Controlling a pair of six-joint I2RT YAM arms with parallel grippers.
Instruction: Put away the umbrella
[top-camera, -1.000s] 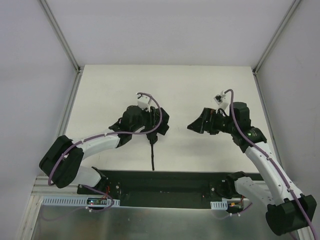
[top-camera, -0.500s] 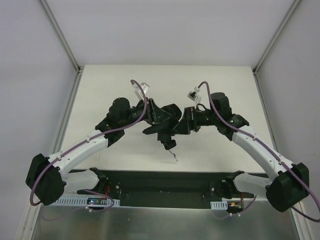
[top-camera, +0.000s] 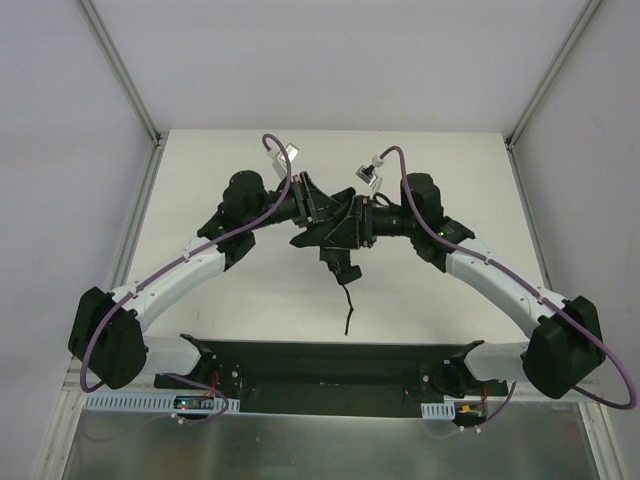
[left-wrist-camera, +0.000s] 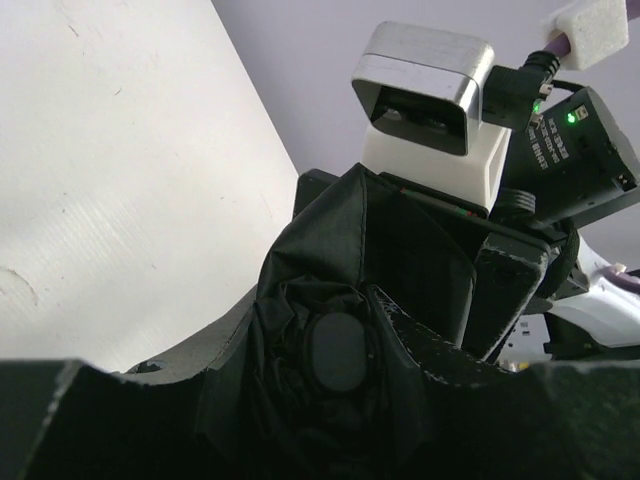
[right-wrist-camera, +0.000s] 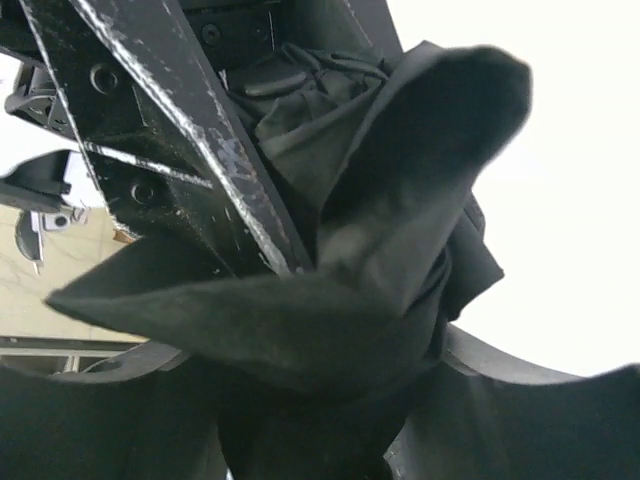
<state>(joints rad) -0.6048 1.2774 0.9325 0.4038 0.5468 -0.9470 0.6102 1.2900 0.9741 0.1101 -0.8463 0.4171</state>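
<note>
left gripper (top-camera: 318, 222): partly closed, clamped on bunched canopy | right gripper (top-camera: 352, 225): jaws either side of the same fabric; cannot tell whether they pinch it | umbrella (top-camera: 343, 268): between both grippers over mid surface (top-camera: 430, 180); handle pointing toward the near edge; cord loop (top-camera: 347, 312) trailing below

Bright, even, diffuse light; soft shadows; umbrella (right-wrist-camera: 400, 200) fabric blurred near wrist lenses.

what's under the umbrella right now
Around the umbrella only bare white table shows, with the handle and cord loop extending toward the near edge. The spot straight beneath it is covered by its fabric, the left gripper and the right gripper, so it cannot be checked.
</note>
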